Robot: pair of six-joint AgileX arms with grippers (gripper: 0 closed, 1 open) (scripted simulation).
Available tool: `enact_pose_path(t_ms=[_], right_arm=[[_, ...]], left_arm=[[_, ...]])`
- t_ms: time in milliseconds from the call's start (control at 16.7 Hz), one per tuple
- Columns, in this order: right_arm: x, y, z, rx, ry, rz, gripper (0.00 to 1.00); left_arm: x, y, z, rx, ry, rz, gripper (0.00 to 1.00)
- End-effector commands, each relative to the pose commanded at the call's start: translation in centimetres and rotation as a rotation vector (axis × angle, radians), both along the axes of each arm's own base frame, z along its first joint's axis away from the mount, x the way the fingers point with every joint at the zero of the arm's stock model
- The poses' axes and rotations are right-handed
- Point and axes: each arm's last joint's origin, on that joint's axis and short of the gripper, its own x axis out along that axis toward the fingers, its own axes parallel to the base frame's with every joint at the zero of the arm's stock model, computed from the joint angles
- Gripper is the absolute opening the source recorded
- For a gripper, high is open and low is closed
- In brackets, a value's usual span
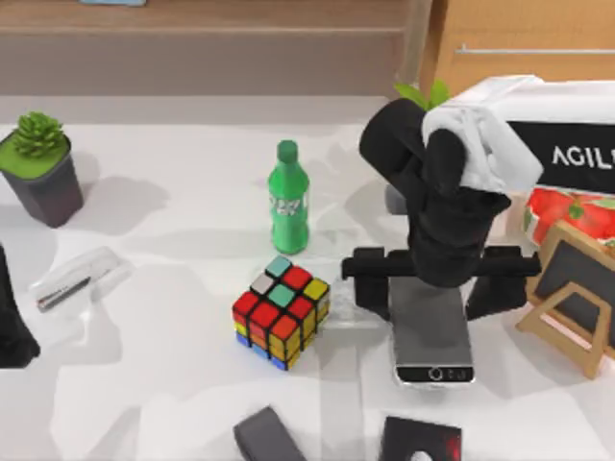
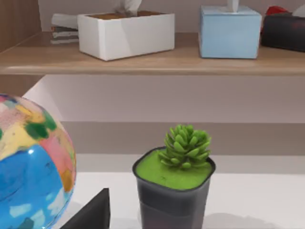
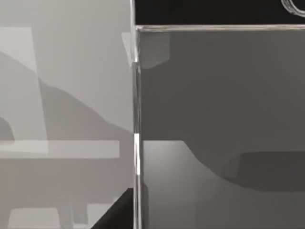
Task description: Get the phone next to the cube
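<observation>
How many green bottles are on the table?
1. The green bottle stands upright behind the cube, near the table's middle. The right arm could hide another.

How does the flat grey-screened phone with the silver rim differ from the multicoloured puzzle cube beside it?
The flat grey-screened phone lies thin and long; the multicoloured puzzle cube stands taller and blocky. The phone's screen is plain grey, the cube's faces are many-coloured stickers. The right gripper sits over the phone, while the cube stands uncovered. Both rest on the white table.
</observation>
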Motion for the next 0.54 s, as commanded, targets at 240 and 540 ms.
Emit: enact_pose_path(t_ms=[240,540], right_arm=[[0.0,0.0,0.0,0.0,0.0,0.0,1.0],[0.0,0.0,0.0,0.0,0.0,0.0,1.0]], left_arm=[[0.0,0.0,0.0,0.0,0.0,0.0,1.0],[0.0,0.0,0.0,0.0,0.0,0.0,1.0]])
